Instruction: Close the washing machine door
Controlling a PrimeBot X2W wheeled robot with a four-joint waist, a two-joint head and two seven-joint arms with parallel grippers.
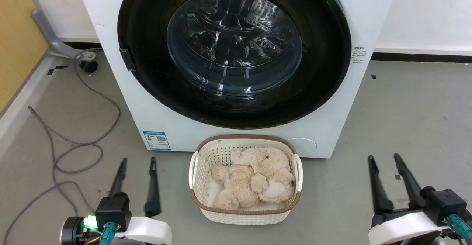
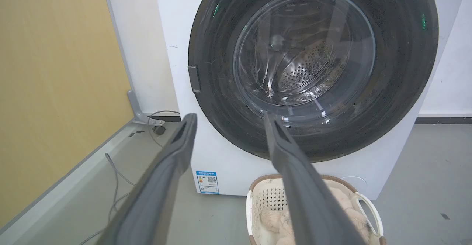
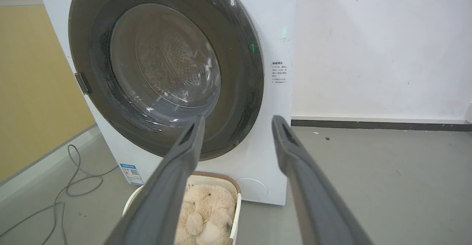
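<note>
Finding on progress: the washing machine door (image 1: 324,71) lies flat against the front of the washing machine (image 1: 121,101), its black ring flush with the white panel all round in the head view and in both wrist views, with no gap at the rim that I can see. The small dark catch (image 1: 127,58) on the door's edge sits tight to the machine's face. I judge the closing done, or all but done. Whether the latch has engaged cannot be confirmed by sight, so at most a firm press on the ring remains. My left gripper (image 1: 138,159) is on the floor side of the machine, in front of its lower corner with the blue sticker (image 1: 156,140), fingers spread and holding nothing. My right gripper (image 1: 383,156) is in front of the machine's opposite lower corner, well apart from the panel, fingers likewise spread and empty. Neither touches the door. Containers: through the door glass the drum (image 2: 306,68) shows perforated steel and reflections, and I can identify no laundry in it. A white woven basket (image 1: 243,215) with a brown rim stands just in front of the machine's base, below the door, and holds a beige plush toy (image 1: 254,178) lying on its floor, nothing else visible inside. A grey cable (image 1: 73,149) loops on the floor beside the machine, on its sticker side
</note>
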